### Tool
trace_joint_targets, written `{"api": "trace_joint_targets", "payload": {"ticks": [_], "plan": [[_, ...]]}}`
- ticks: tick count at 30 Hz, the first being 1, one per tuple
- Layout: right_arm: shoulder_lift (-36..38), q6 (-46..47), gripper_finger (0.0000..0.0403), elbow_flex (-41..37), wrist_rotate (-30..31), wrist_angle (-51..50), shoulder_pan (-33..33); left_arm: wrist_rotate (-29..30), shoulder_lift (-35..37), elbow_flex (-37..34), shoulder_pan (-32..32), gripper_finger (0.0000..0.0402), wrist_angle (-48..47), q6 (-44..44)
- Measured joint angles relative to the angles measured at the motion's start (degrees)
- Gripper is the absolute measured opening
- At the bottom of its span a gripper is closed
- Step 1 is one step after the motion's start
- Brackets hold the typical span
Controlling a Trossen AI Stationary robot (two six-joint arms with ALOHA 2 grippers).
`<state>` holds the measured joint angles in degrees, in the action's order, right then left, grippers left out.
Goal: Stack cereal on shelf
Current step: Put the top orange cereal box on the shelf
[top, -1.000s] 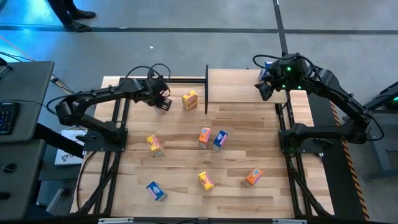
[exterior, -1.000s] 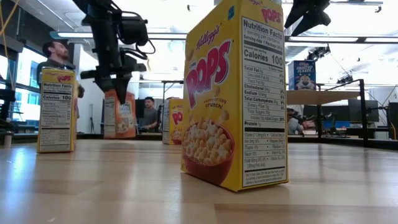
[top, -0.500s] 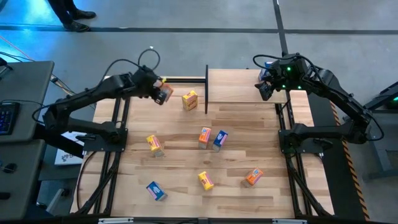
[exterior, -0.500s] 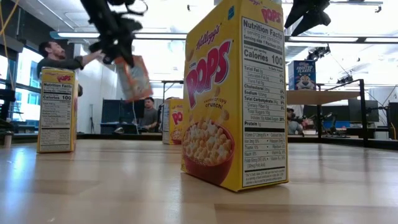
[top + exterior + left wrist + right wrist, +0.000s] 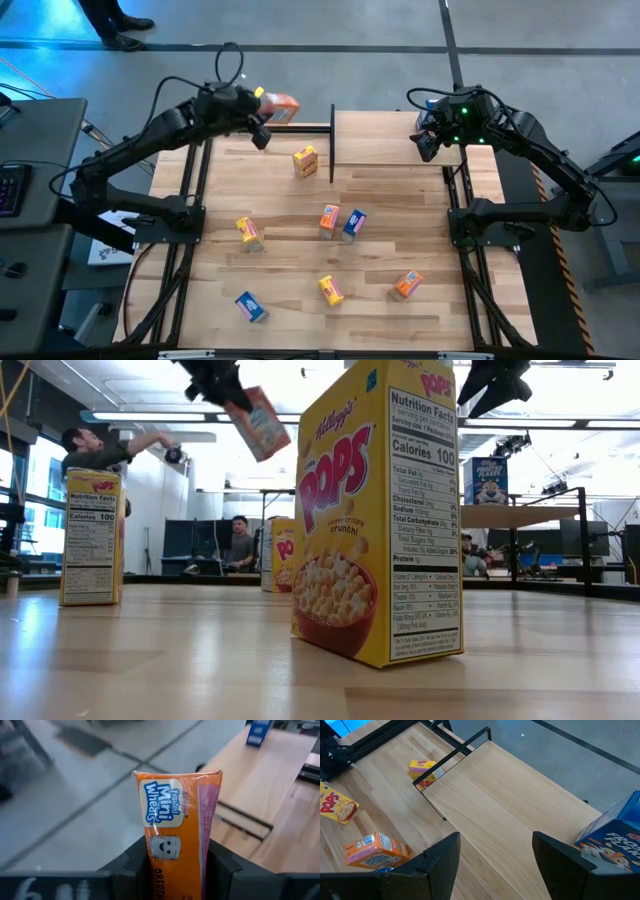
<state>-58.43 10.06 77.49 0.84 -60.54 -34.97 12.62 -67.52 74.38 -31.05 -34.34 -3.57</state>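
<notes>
While the left hand (image 5: 262, 104) hangs above the counter's (image 5: 300, 300) far left edge, it pinches an orange Frosted Mini-Wheats box (image 5: 281, 105) between its two fingers, the box sticking out past the fingertips toward the shelf (image 5: 385, 138) and tilted in the air, clear of every surface. In the left wrist view the box (image 5: 177, 832) sits squarely between the dark fingers (image 5: 130, 865). The right hand (image 5: 428, 140) hovers over the shelf's right end with its fingers spread, gripping nothing; a blue Frosted Flakes box (image 5: 615, 837) stands on the shelf just beside it. A yellow Corn Pops box (image 5: 305, 160) stands on the counter near the shelf's left post.
</notes>
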Motion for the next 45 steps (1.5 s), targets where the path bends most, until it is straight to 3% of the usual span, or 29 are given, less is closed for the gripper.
{"api": "trace_joint_targets", "payload": {"ticks": [6, 13, 31, 39, 45], "plan": [[0.00, 0.00, 0.0240, 0.00, 0.00, 0.00, 0.01, -1.05, -3.04, 3.36, 0.00, 0.0119, 7.10, -9.10], [0.00, -0.01, 0.0240, 0.00, 0.00, 0.01, 0.00, -1.76, -10.95, 11.97, 0.00, 0.0119, 6.87, -11.20], [0.00, 0.01, 0.0240, 0.00, 0.00, 0.01, 0.00, -7.66, -32.08, 38.81, 0.15, 0.0119, -11.06, -14.54], [0.00, -0.01, 0.0240, 0.00, 0.00, -0.01, 0.01, -11.37, -39.41, 45.88, 0.58, 0.0119, -14.26, -18.93], [0.00, 0.00, 0.0240, 0.00, 0.00, -0.01, -0.01, -12.20, -42.81, 47.23, 1.21, 0.0119, -14.48, -21.07]]}}
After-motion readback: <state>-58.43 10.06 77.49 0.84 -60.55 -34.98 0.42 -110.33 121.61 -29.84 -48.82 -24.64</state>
